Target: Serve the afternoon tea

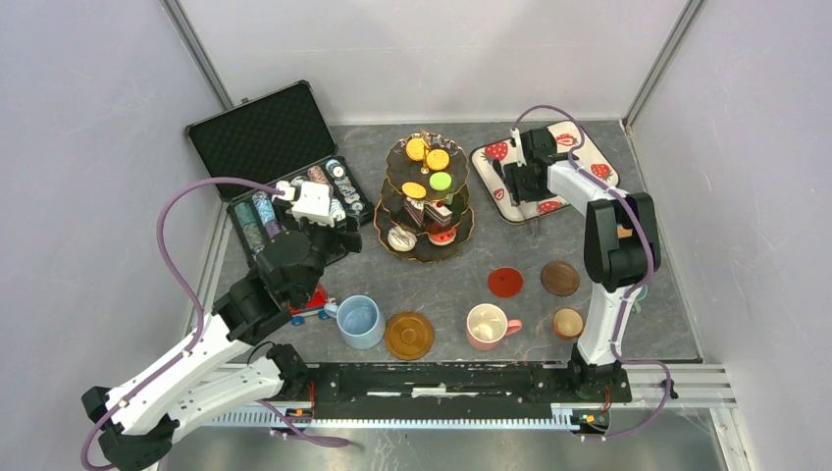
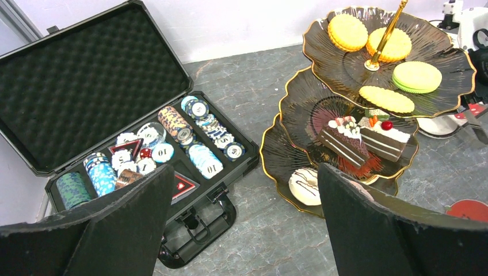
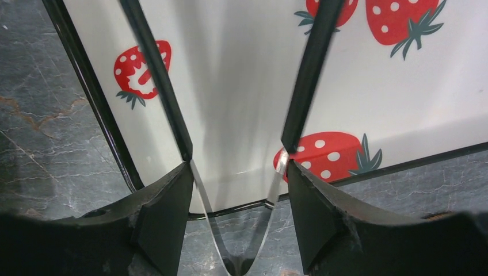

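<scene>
The stand (image 2: 345, 72) sits mid-table toward 12 o'clock. Its top tier carries four macarons (image 2: 347, 31), the middle tier two cake slices (image 2: 344, 141), and the bottom tier a donut (image 2: 304, 185).

At the stand's 9 to 10 o'clock, the case (image 1: 265, 137) lies open with chips (image 2: 172, 123) in its lower half. The tray (image 3: 414, 98), printed with strawberries, lies at the stand's 3 o'clock.

The left gripper (image 2: 244, 172) hangs by the case's 4 o'clock corner. Its fingers are spread wide and hold nothing.

The right gripper (image 3: 239, 167) is over the tray's 7 o'clock part. Its fingers press on both outer sides of the tongs (image 3: 171, 115), gripping them half spread. The tongs' black arms reach out above the tray.

Along the table's 6 o'clock edge, the blue mug (image 1: 360, 321) stands upright on the table. The car (image 1: 312, 304) is just beside it at 9 o'clock, partly under the left arm. The tan coaster (image 1: 409, 336) lies at the mug's 3 o'clock. Further toward 3 o'clock, the pink mug (image 1: 488, 326) and then the brown mug (image 1: 568, 323) also stand on the bare table.

The red coaster (image 1: 505, 283) lies at the pink mug's 12 o'clock. The dark coaster (image 1: 560, 278) lies at the brown mug's 12 o'clock. Nothing sits on any of the three coasters.
</scene>
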Robot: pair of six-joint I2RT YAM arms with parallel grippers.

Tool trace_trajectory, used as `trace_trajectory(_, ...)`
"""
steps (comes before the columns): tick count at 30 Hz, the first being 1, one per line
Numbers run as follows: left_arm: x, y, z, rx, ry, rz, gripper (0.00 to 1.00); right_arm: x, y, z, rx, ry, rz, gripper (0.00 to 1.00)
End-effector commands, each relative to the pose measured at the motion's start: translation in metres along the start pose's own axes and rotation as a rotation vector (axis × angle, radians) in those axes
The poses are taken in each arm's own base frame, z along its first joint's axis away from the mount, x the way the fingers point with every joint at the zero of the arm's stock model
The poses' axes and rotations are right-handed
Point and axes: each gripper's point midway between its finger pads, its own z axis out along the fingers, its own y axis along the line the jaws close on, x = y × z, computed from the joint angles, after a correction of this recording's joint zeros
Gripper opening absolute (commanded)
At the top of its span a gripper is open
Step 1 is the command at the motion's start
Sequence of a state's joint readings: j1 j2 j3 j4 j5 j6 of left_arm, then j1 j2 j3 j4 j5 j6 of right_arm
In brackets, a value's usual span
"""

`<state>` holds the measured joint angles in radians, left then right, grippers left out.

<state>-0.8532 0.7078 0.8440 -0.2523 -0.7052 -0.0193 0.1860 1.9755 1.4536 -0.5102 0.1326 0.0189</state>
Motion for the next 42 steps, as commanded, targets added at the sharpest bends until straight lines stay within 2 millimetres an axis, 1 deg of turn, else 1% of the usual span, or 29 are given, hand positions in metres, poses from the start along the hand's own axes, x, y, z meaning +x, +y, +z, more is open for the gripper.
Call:
trace_trajectory(1, -0.010, 0.003, 0.000, -0.014, -0.029, -0.031, 1.00, -0.011, -0.001, 0.001, 0.003, -0.040, -0.005, 0.68)
trace_trajectory(4, -0.011, 0.003, 0.000, -0.014, -0.031, -0.034, 1.00, -0.016, -0.001, -0.005, 0.000, -0.054, -0.004, 0.73)
trace_trajectory(7, -0.011, 0.003, -0.001, -0.014, -0.031, -0.035, 1.00, -0.022, -0.002, -0.017, -0.003, -0.076, -0.002, 0.78)
trace_trajectory(9, -0.011, 0.004, -0.001, -0.016, -0.031, -0.034, 1.00, -0.027, -0.002, -0.032, -0.003, -0.113, -0.001, 0.78)
trace_trajectory(11, -0.011, 0.004, -0.001, -0.015, -0.033, -0.036, 1.00, -0.030, -0.003, -0.057, 0.006, -0.176, 0.001, 0.79)
trace_trajectory(12, -0.012, 0.004, -0.001, -0.014, -0.034, -0.037, 1.00, -0.028, -0.005, -0.066, 0.013, -0.199, 0.004, 0.81)
trace_trajectory(13, -0.012, 0.004, -0.001, -0.014, -0.034, -0.038, 1.00, -0.027, -0.008, -0.080, 0.024, -0.233, 0.008, 0.84)
trace_trajectory(14, -0.012, 0.004, -0.001, -0.014, -0.034, -0.037, 1.00, -0.018, -0.010, -0.087, 0.035, -0.249, 0.014, 0.88)
trace_trajectory(15, -0.012, 0.004, -0.001, -0.014, -0.035, -0.039, 1.00, -0.015, -0.014, -0.100, 0.049, -0.289, 0.028, 0.89)
trace_trajectory(16, -0.012, 0.004, -0.001, -0.014, -0.035, -0.040, 1.00, -0.006, -0.017, -0.109, 0.062, -0.313, 0.045, 0.91)
trace_trajectory(17, -0.012, 0.004, -0.002, -0.013, -0.037, -0.040, 1.00, 0.007, -0.018, -0.112, 0.064, -0.323, 0.053, 0.92)
trace_trajectory(18, -0.013, 0.004, -0.002, -0.012, -0.038, -0.043, 1.00, 0.014, -0.019, -0.121, 0.065, -0.351, 0.065, 0.92)
trace_trajectory(19, -0.013, 0.004, -0.002, -0.012, -0.039, -0.044, 1.00, 0.027, -0.020, -0.122, 0.071, -0.352, 0.087, 0.92)
trace_trajectory(20, -0.013, 0.004, -0.002, -0.010, -0.039, -0.046, 1.00, 0.034, -0.021, -0.130, 0.071, -0.373, 0.106, 0.92)
trace_trajectory(21, -0.013, 0.004, -0.002, -0.009, -0.038, -0.045, 1.00, 0.048, -0.018, -0.129, 0.059, -0.366, 0.116, 0.92)
trace_trajectory(22, -0.014, 0.004, -0.002, -0.009, -0.040, -0.046, 1.00, 0.055, -0.014, -0.132, 0.036, -0.376, 0.132, 0.92)
trace_trajectory(23, -0.014, 0.004, -0.002, -0.007, -0.039, -0.046, 1.00, 0.065, -0.006, -0.131, -0.007, -0.373, 0.138, 0.91)
trace_trajectory(24, -0.013, 0.003, -0.002, -0.007, -0.039, -0.046, 1.00, 0.074, 0.002, -0.130, -0.049, -0.367, 0.149, 0.90)
trace_trajectory(28, -0.015, 0.004, -0.002, -0.009, -0.040, -0.047, 1.00, 0.104, 0.049, -0.125, -0.296, -0.319, 0.201, 0.81)
trace_trajectory(30, -0.018, 0.006, -0.003, -0.013, -0.046, -0.050, 1.00, 0.121, 0.064, -0.120, -0.349, -0.269, 0.217, 0.80)
trace_trajectory(32, -0.021, 0.008, -0.004, -0.021, -0.052, -0.054, 1.00, 0.135, 0.076, -0.117, -0.358, -0.233, 0.187, 0.82)
trace_trajectory(35, -0.032, 0.011, -0.008, -0.022, -0.063, -0.065, 1.00, 0.152, 0.083, -0.115, -0.286, -0.170, 0.106, 0.84)
trace_trajectory(37, -0.041, 0.013, -0.012, -0.021, -0.072, -0.082, 1.00, 0.163, 0.082, -0.113, -0.233, -0.123, 0.064, 0.84)
trace_trajectory(39, -0.049, 0.015, -0.016, -0.012, -0.075, -0.100, 1.00, 0.171, 0.080, -0.111, -0.202, -0.108, 0.051, 0.83)
trace_trajectory(42, -0.063, 0.012, -0.023, 0.025, -0.066, -0.140, 1.00, 0.183, 0.079, -0.107, -0.196, -0.099, 0.082, 0.83)
